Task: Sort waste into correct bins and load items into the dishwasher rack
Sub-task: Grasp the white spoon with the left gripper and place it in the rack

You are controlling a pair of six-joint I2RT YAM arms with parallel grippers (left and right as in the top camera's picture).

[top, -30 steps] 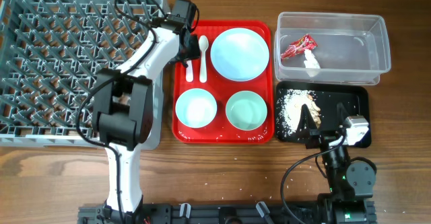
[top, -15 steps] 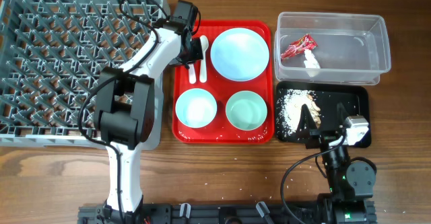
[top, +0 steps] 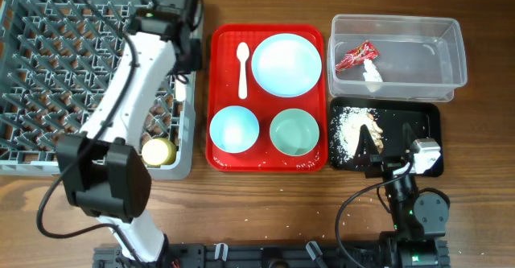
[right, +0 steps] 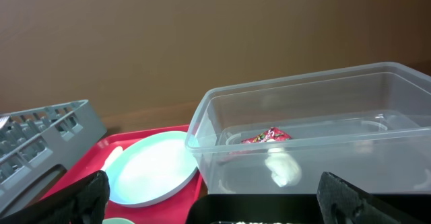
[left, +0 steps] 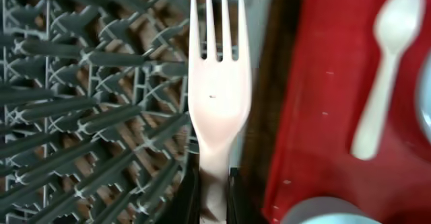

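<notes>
My left gripper [top: 187, 59] [left: 214, 198] is shut on the handle of the white fork [left: 217, 96] and holds it over the right edge of the grey dishwasher rack [top: 48, 59] [left: 81, 83]. The white spoon [top: 242, 67] [left: 387, 62], the plate [top: 286, 63] and two bowls [top: 234, 129] [top: 294, 132] lie on the red tray [top: 219, 159]. The yellow round object [top: 158, 151] sits in the rack's front right corner. The clear tub [top: 451, 51] holds the red wrapper [top: 356, 55] and the white scrap [top: 372, 75]. The black tray [top: 422, 119] holds crumbs [top: 350, 131]. My right gripper [top: 394, 159] [right: 215, 207] is open and empty at the black tray's front.
The left arm [top: 137, 83] stretches across the rack's right side. Bare wooden table [top: 265, 212] lies in front of the trays. In the right wrist view the clear tub [right: 303, 136] and the plate [right: 151, 167] stand close ahead.
My left gripper has lifted the fork off the red tray and carried it left, over the rack's right edge. The right arm has not moved.
</notes>
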